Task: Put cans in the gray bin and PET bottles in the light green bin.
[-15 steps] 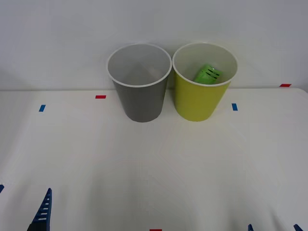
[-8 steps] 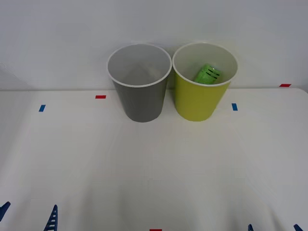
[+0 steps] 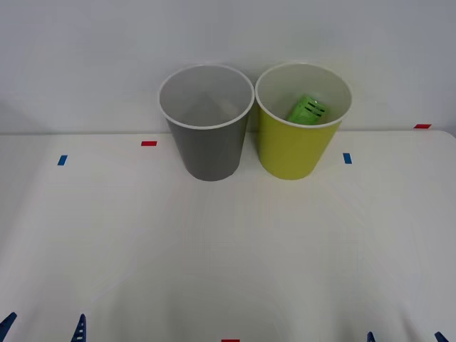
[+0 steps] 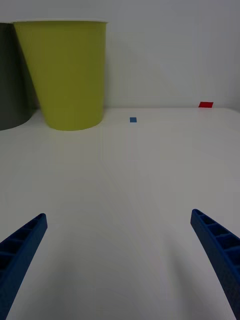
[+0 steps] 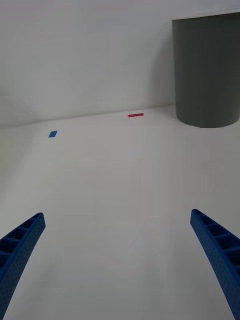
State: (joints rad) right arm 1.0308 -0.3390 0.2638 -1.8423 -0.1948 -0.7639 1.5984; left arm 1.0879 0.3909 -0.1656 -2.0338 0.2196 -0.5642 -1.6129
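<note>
The gray bin (image 3: 206, 146) and the light green bin (image 3: 293, 149) stand side by side at the table's far edge. A green-labelled PET bottle (image 3: 308, 110) leans inside the light green bin. Cans are out of view. My left gripper (image 3: 43, 332) is low at the near left, open with nothing between its fingers, and the gray bin (image 5: 207, 70) stands far ahead of it. At the near right my right gripper (image 3: 405, 338) is open too and holds nothing. The light green bin (image 4: 65, 75) stands well beyond it, beside the gray bin (image 4: 10, 80).
The white table (image 3: 228, 242) stretches between the grippers and the bins. Small red tape marks (image 3: 148, 143) and blue tape marks (image 3: 347, 158) lie flat on it. A white wall rises right behind the bins.
My left gripper has drawn back toward the near table edge; both its fingertips now show there. The bins, the bottle and the right gripper have not moved.
</note>
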